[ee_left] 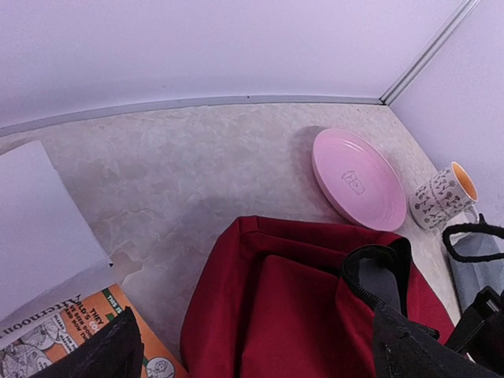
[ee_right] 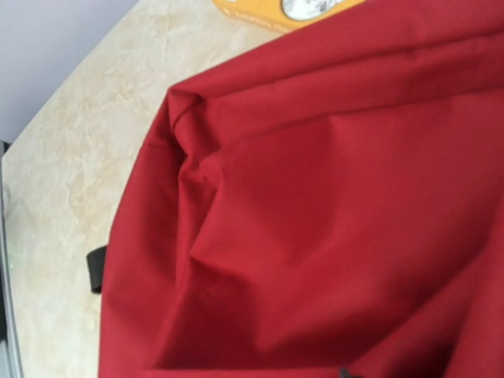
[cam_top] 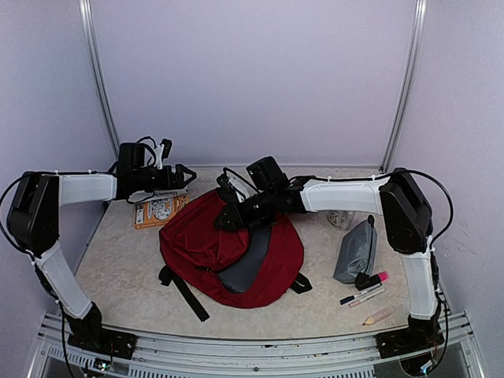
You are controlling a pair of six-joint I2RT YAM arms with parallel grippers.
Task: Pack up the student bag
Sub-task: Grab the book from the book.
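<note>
- The student bag (cam_top: 213, 240) lies flat in the middle of the table (cam_top: 118, 268). Its top edge points to the far side, its black straps trail toward the near edge, and a strip of grey lining shows at its right side.
- The right gripper (cam_top: 227, 211) sits at the bag's far top edge. Its wrist view is filled with red fabric and shows no fingers, so I cannot tell whether they are spread, closing or pinching cloth.
- The left gripper (cam_top: 183, 177) hangs above the bag's far-left corner, over an orange book (cam_top: 157, 211). Its fingers (ee_left: 106, 354) are spread wide with nothing between them.
- Step in hand, as I judge it: getting the bag's mouth open (nothing looks packed yet). The right arm works the top edge while the left is on the move.
- The next move calls for a firm hold on the zip trim or rim, not on loose fabric, which would only bunch up. The opening then needs lifting wide enough to take the book.
- To the right lie a grey pouch (cam_top: 356, 250), a pink highlighter (cam_top: 376, 278) and a pen (cam_top: 358, 298).
- A pink plate (ee_left: 358, 179) and a patterned mug (ee_left: 442, 197) stand just beyond the bag. They crowd the far side where the right arm reaches.
</note>
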